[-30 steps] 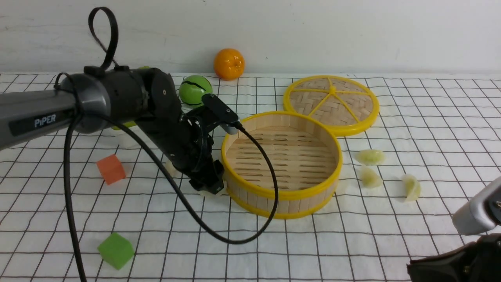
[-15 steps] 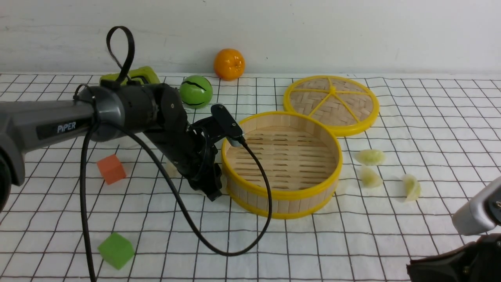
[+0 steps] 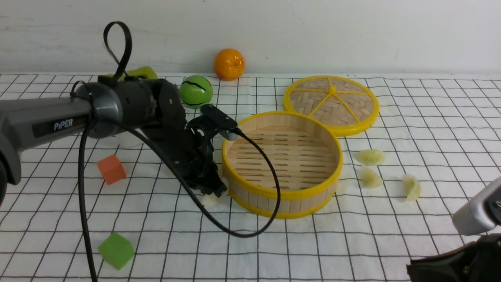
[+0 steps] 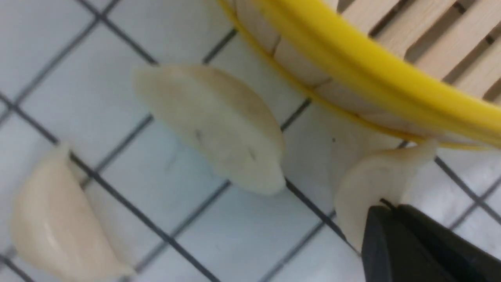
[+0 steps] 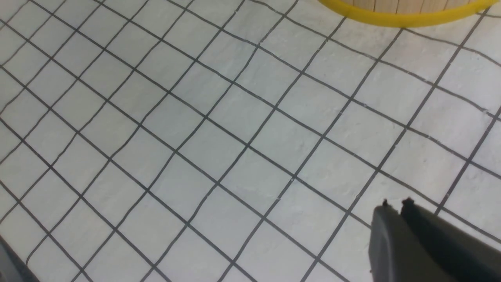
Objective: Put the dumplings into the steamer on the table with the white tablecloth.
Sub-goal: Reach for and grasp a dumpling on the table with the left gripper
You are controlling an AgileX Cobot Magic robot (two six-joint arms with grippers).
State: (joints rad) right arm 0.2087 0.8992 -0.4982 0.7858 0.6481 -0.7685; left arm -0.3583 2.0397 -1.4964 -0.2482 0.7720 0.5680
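The left arm (image 3: 164, 121) has shifted since a half-second ago, baring more of 1 pale dumpling (image 3: 210, 199); its jaws are closed beside it. 3 dumplings (image 4: 213, 129) lie left of the steamer (image 3: 283, 201), 3 (image 3: 370, 157) right. The right arm's (image 3: 469, 235) jaws are closed.
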